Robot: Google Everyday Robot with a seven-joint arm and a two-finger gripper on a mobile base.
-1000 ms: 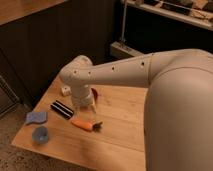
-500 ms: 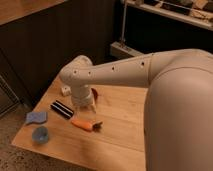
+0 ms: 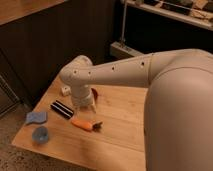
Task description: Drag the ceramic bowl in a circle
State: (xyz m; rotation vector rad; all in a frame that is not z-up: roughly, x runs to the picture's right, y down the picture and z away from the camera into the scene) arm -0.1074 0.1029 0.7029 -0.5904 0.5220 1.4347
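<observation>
The ceramic bowl (image 3: 95, 93) shows only as a dark-red sliver on the wooden table (image 3: 120, 125), just right of my arm's wrist; the rest of it is hidden behind the arm. My gripper (image 3: 85, 106) hangs down from the white arm at the bowl's left side, well above the table. It neither touches nor holds the bowl.
An orange carrot (image 3: 82, 124) lies just in front of the gripper. A black bar-shaped object (image 3: 62, 108) lies to its left. A blue cloth (image 3: 36, 117) and a light-blue cup (image 3: 40, 134) sit near the left corner. A small white cube (image 3: 65, 90) is behind.
</observation>
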